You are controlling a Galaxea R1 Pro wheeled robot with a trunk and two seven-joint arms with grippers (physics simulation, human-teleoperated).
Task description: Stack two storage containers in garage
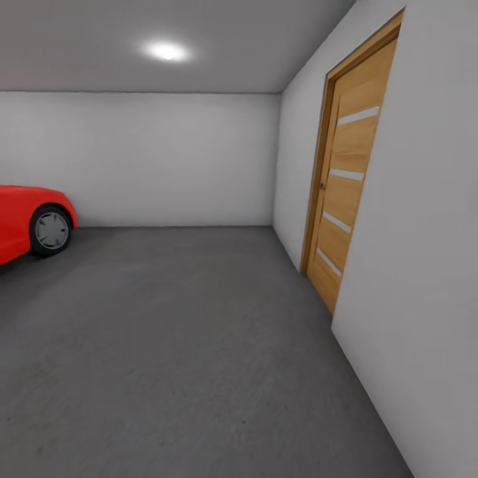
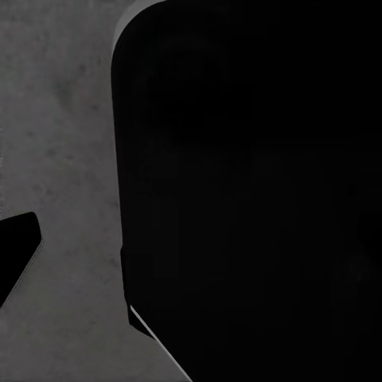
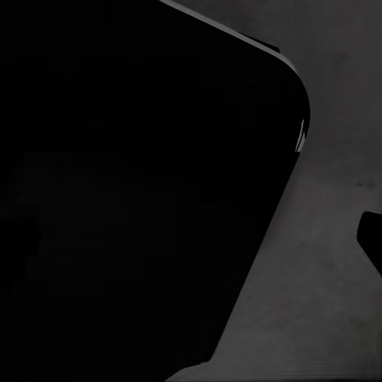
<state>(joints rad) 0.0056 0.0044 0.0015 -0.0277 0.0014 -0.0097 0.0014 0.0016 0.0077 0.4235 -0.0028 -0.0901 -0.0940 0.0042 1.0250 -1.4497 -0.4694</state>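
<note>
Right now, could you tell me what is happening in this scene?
The robot is in the garage, looking across the dark grey concrete floor toward white walls. The front of a red car shows at the left, and a slatted wooden door stands in the right wall. No storage container appears in these pictures. Both wrist views look down at the concrete past large dark shapes, so the gripper states cannot be told.
</note>
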